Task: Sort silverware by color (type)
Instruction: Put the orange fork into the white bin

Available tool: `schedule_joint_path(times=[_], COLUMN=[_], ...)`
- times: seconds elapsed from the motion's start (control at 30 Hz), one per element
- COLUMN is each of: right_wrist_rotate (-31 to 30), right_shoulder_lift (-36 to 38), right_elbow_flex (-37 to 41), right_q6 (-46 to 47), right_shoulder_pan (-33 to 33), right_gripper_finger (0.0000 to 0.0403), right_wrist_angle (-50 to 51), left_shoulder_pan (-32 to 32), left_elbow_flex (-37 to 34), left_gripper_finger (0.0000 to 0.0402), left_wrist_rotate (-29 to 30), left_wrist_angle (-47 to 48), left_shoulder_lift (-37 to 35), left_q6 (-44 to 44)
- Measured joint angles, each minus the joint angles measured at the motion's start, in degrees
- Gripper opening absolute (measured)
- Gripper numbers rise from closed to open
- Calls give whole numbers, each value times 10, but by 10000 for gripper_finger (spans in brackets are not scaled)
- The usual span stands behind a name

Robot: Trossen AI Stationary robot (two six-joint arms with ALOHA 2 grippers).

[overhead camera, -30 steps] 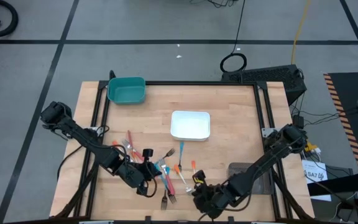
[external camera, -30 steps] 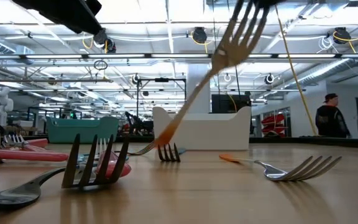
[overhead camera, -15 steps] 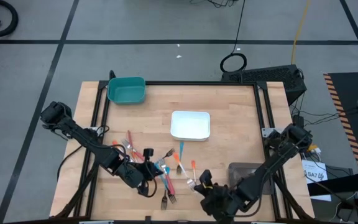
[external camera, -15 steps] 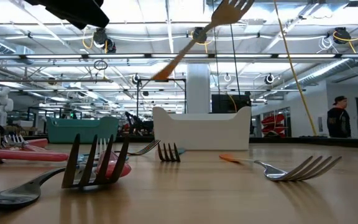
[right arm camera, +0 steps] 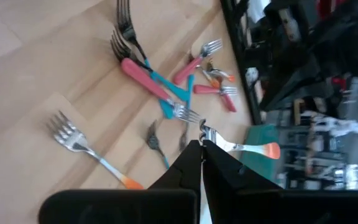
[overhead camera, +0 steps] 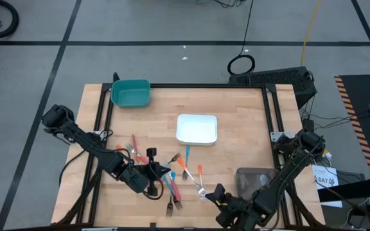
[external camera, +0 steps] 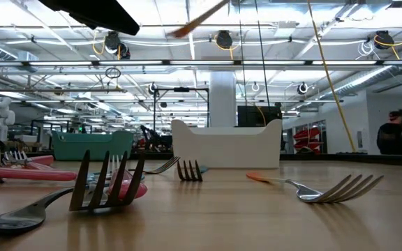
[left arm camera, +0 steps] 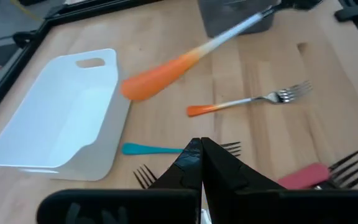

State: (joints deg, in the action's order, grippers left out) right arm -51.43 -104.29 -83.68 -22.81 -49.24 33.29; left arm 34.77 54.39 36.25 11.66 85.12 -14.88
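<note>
- R gripper: near front edge of wooden table, just beside grey tray; fingers pinched tight on head of an orange-handled fork. Fork is lifted off the table; handle tip shows at top of low view, and it passes in front of the left wrist cam.
- L gripper: over the fork pile, front-left of table; fingers closed together, nothing held.
- Fork pile: pink-, teal- and orange-handled forks, crossed and overlapping, front-centre-left.
- Orange-handled fork no. 2: flat on table, apart from pile, toward grey tray side.
- Teal-handled fork: flat, just beside white tray.
- White tray: centre of table.
- Teal tray: back-left corner.
- Person: far right of room, behind table.
</note>
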Motion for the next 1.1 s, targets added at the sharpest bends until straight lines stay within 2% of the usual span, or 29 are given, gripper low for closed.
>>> schedule_joint_path(times=[0.13, 0.3, 0.47, 0.63, 0.8, 0.97, 1.1], right_wrist_rotate=[-25, -26, -24, 9, 24, 24, 24], right_shoulder_lift=[0, 0, 0, 0, 0, 0, 0], right_elbow_flex=[0, 0, 0, 0, 0, 0, 0], right_q6=[-13, -18, -4, -2, -2, 2, 26], right_shoulder_pan=[-4, -4, -4, -4, -4, -4, -4], right_gripper_finger=[0, 0, 0, 0, 0, 0, 0], right_wrist_angle=[0, 0, -1, -27, -49, -52, -57], left_shoulder_pan=[-8, -12, -9, -1, 19, 42, 52], left_elbow_flex=[0, 0, 0, 0, 0, 0, 0], left_gripper_finger=[23, 87, 153, 197, 220, 223, 223], left_wrist_rotate=[2, 6, 29, 67, 105, 96, 76], left_wrist_angle=[0, 0, 0, 0, -25, -87, -88], left_shoulder_lift=[0, 0, 0, 0, 0, 0, 0], left_q6=[-27, -32, 23, 86, 200, 326, 370])
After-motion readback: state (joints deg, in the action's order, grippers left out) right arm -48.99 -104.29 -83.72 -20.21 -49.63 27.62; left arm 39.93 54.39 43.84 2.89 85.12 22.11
